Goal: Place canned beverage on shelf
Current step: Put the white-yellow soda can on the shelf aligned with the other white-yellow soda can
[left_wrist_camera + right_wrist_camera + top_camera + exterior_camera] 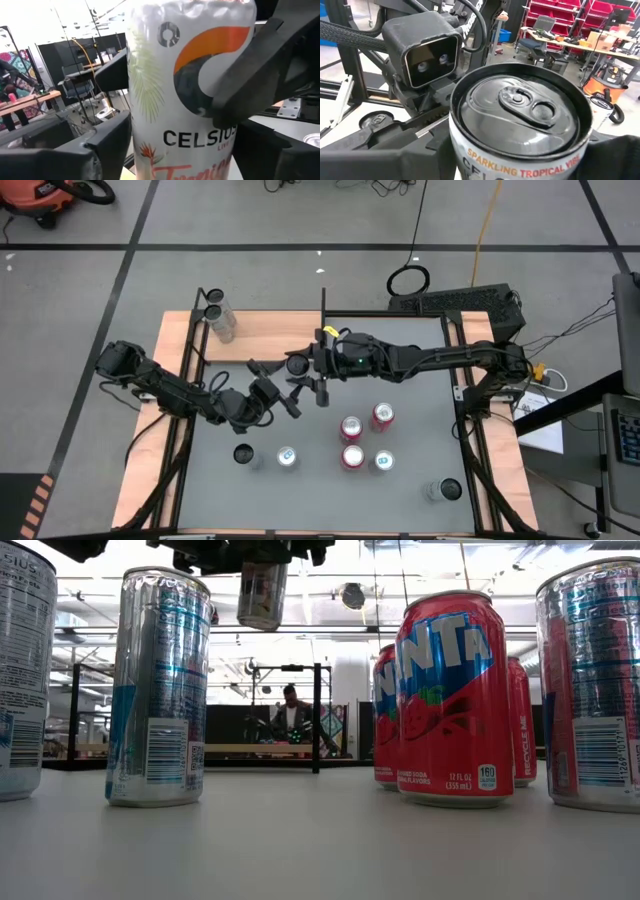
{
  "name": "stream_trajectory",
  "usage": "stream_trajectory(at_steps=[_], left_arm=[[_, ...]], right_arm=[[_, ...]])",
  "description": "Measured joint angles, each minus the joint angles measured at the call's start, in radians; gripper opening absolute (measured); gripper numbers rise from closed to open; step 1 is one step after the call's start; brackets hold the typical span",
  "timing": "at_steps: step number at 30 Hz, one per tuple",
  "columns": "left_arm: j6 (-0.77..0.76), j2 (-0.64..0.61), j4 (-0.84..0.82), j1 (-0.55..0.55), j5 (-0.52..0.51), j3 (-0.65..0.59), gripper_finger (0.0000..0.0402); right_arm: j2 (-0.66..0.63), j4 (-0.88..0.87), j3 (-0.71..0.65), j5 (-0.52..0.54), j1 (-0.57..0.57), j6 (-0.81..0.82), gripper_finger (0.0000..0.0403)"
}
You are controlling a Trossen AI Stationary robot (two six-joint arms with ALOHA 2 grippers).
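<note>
We see the tall white Celsius aluminium can upright, long axis vertical, lifted above the grey table, with the jaws of both claws around it.

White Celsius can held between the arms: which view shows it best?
Left wrist view: the white Celsius can with the orange and grey swoosh logo fills the frame, label readable. Right wrist view shows its dark lid and pull tab. Low view shows only its lower part hanging at the top edge. High view: a small dark top among the fingers.
</note>
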Motion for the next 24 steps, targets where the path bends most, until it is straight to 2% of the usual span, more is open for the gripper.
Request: stream_trajectory(at_steps=[4,9,17,24], left_arm=[[-0.001,0.0,-0.001,0.0,0.0,0.0,0.0273],[-0.007,0.0,-0.001,0.0,0.001,0.0,0.0267],[-0.031,0.0,-0.013,-0.002,-0.015,-0.001,0.0266],[-0.003,-0.008,-0.016,-0.037,-0.147,-0.001,0.0265]], right_arm=[[0.0,0.004,0.0,0.003,0.0,-0.006,0.0206],[0.0,0.004,0.0,0.004,0.0,-0.005,0.0212],[-0.012,-0.001,0.0,0.004,0.001,0.005,0.0286],[-0.071,-0.145,0.0,0.058,0.002,0.0,0.0325]])
